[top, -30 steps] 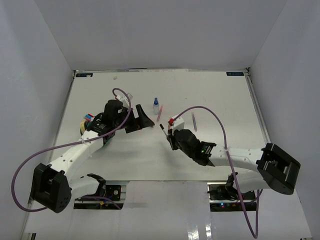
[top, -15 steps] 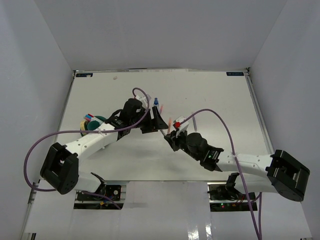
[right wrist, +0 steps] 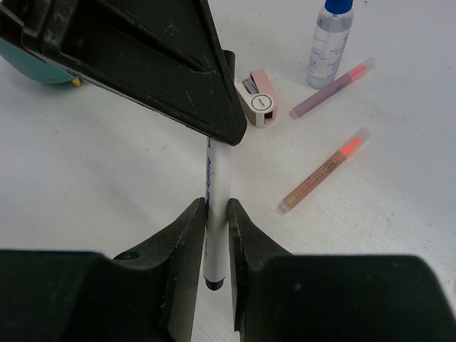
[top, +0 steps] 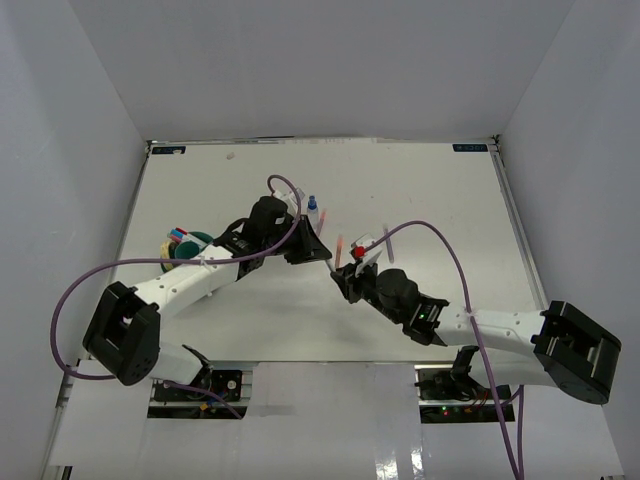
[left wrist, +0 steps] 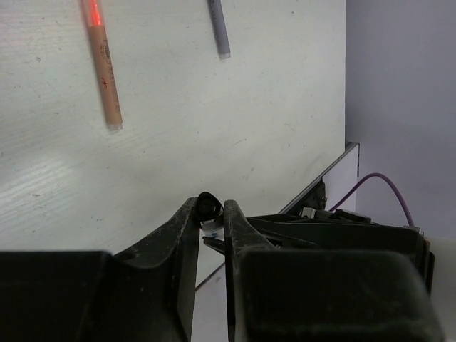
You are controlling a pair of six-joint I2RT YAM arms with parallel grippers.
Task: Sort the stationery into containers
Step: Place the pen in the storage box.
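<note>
Teal cup (top: 196,243): at the left of the bench (top: 440,200), coloured stationery poking out.
Left gripper (top: 322,254): mid-bench, clenched on the upper end of the white pen (right wrist: 211,171).
White pen: spans both grippers, well right of the cup.
Right gripper (right wrist: 216,214): fingers pressed against the pen's lower part, grasping it above its dark tip.
Loose on the bench: pink-white block (right wrist: 258,100), blue-capped bottle (right wrist: 329,43), purple marker (right wrist: 331,87), tan marker (right wrist: 324,171), grey pen (left wrist: 219,28).

left fingers (left wrist: 182,239) swung across, closed on white pen (right wrist: 211,206)
</note>
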